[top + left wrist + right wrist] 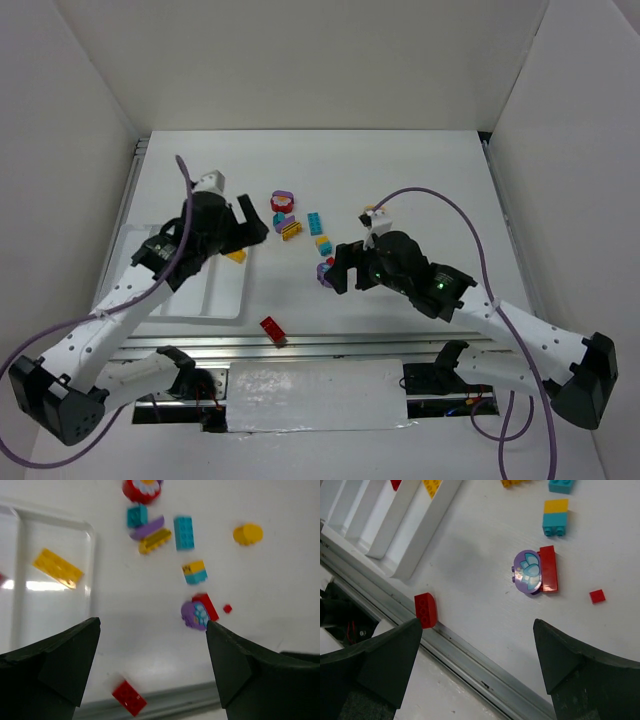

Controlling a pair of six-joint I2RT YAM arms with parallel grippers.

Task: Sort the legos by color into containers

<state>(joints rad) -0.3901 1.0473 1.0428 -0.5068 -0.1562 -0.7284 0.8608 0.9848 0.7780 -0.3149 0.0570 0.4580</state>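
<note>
The sorting looks barely begun. The white tray (pixel 93 555) holds only two pieces: a flat yellow brick (pixel 57 568) in the compartment nearest the pile, and a red piece (pixel 396 484) in the next one, cut off by the frame. Eleven items lie loose on the counter (pixel 420 170), all off that same side of the tray. Four are red: a round flower piece (pixel 141 489), a red brick (pixel 206 606), a tiny red tile (pixel 227 608) and an edge brick (pixel 129 697) just off the tray's near corner. Two are teal: a small teal block (pixel 136 516) and a long teal brick (pixel 184 532). Two are yellow: a studded yellow brick (pixel 155 540) and a round yellow piece (pixel 247 534), the farthest from the tray. Two are purple: a curved purple piece (pixel 147 528) and a purple flower disc (pixel 195 615) touching the red brick. The last is a yellow-on-teal stack (pixel 194 572), which would probably need splitting. The left hand (pixel 151 625) hangs by the tray's pile-side wall and the right hand (pixel 476 625) well away from the tray — both have their fingers spread wide and hold nothing.
</note>
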